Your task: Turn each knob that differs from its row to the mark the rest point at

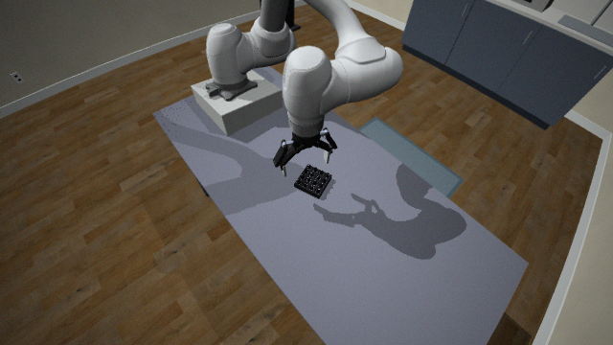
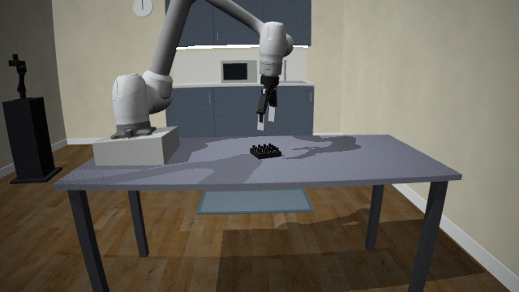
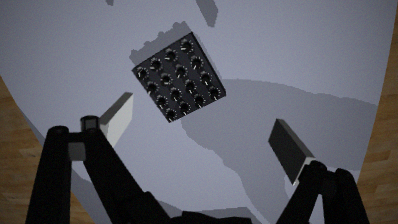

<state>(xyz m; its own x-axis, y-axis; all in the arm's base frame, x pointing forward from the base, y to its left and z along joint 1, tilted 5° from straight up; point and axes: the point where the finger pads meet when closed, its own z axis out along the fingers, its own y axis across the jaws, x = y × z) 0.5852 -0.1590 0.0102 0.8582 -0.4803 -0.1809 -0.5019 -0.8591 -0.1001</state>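
Note:
The black knob box [image 1: 312, 181] [image 2: 265, 152] [image 3: 172, 88] stands on the table [image 1: 268, 235] [image 2: 365, 166]. Its top carries several small black knobs in a four-by-four grid, with white marks around them. In the wrist view it lies turned, above the middle of the picture. The socket, the printed names and most line directions are too small or dark to tell. My gripper [image 1: 306, 164] [image 2: 266, 122] [image 3: 204, 118] is open and empty, pointing down. It hangs well above the table and the box, touching neither. In the wrist view the box lies beyond the line between the fingertips.
The arm's pale base block [image 1: 246, 110] [image 2: 130, 150] stands at one end of the table. The arm casts shadows across the table top. A bluish glass-like panel [image 1: 412, 155] [image 2: 255, 201] shows beyond the table's edge in the top view. Blue-grey cabinets [image 1: 503, 57] [image 2: 239, 107] stand by the wall.

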